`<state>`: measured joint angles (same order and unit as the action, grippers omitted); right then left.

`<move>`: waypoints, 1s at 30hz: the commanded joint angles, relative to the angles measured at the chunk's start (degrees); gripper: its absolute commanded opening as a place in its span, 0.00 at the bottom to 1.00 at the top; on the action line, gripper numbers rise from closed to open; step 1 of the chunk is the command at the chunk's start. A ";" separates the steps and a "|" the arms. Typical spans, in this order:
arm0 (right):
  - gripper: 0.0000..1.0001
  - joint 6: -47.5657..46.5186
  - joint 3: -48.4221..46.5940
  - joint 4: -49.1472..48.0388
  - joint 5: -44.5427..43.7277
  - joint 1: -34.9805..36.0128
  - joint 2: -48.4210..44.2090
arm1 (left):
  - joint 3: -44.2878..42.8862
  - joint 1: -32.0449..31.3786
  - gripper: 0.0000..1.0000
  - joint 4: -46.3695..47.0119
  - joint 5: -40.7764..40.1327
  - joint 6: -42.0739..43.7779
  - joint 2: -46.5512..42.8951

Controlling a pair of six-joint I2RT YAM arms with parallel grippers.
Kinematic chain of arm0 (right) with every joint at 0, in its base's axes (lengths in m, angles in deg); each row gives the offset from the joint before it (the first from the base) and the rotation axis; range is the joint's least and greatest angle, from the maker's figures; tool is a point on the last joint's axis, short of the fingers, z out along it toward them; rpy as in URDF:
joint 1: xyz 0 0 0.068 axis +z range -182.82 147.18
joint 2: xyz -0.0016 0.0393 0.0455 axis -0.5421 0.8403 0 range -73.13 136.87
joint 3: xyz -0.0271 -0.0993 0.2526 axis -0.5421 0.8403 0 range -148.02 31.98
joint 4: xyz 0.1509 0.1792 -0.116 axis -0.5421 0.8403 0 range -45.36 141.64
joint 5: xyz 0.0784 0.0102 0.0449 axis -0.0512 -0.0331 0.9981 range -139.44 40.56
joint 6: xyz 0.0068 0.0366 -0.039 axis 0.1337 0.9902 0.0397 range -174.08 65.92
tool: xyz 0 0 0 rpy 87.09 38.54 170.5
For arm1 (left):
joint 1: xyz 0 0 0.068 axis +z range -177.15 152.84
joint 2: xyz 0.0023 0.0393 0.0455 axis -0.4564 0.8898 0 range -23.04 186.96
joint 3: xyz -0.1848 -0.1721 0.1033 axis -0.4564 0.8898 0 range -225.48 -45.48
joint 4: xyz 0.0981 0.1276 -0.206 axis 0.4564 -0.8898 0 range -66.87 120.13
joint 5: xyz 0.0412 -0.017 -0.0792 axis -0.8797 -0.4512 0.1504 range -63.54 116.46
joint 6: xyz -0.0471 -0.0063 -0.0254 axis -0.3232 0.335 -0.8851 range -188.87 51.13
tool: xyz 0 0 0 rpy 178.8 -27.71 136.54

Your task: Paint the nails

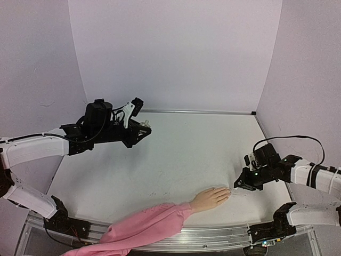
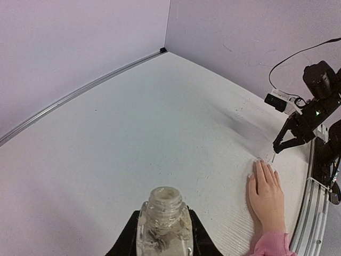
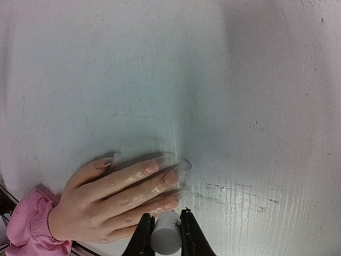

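Closest to us, along the bottom edge of the top view, the pink sleeve (image 1: 152, 226) hangs over the metal rail (image 1: 213, 234) at the table's front. The mannequin hand (image 1: 209, 198) sticks out of it and lies palm down, flat on the white table (image 1: 186, 149), a bit right of centre, fingers pointing right.

The nails (image 3: 170, 177) are long and peachy, with clear tips. We can only really pick them out in the right wrist view, at the fingertips in the lower middle of that frame.

Right at those fingertips sits the right gripper (image 1: 238, 186). It's clamped on a small white cylinder (image 3: 165, 234), which is squeezed between both fingers just past the lowest fingertip. Whether anything under it touches a nail, we honestly can't tell.

Further back, on the left of the top view, the left gripper (image 1: 143, 129) hangs above the table, well apart from the hand. Its fingers are closed around a clear glass bottle (image 2: 164, 224), held upright with its neck open.
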<state>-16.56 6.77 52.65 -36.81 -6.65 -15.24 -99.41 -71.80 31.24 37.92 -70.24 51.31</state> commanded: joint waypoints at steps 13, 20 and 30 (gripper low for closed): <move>0.00 -0.34 -0.70 -1.34 -0.07 0.27 3.58 | -3.61 0.05 0.00 6.72 -1.61 0.57 3.44; 0.00 -0.09 -0.43 -1.68 -0.24 0.37 1.70 | -3.38 0.25 0.00 6.90 -1.37 0.75 3.46; 0.00 -0.29 -0.64 -1.43 -0.43 0.63 3.55 | -2.61 0.43 0.00 6.89 -1.27 0.58 2.72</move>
<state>-16.56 6.77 50.18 -36.84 -6.41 -12.38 -99.59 -71.71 34.25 36.83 -70.19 55.26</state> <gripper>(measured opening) 0.154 0.213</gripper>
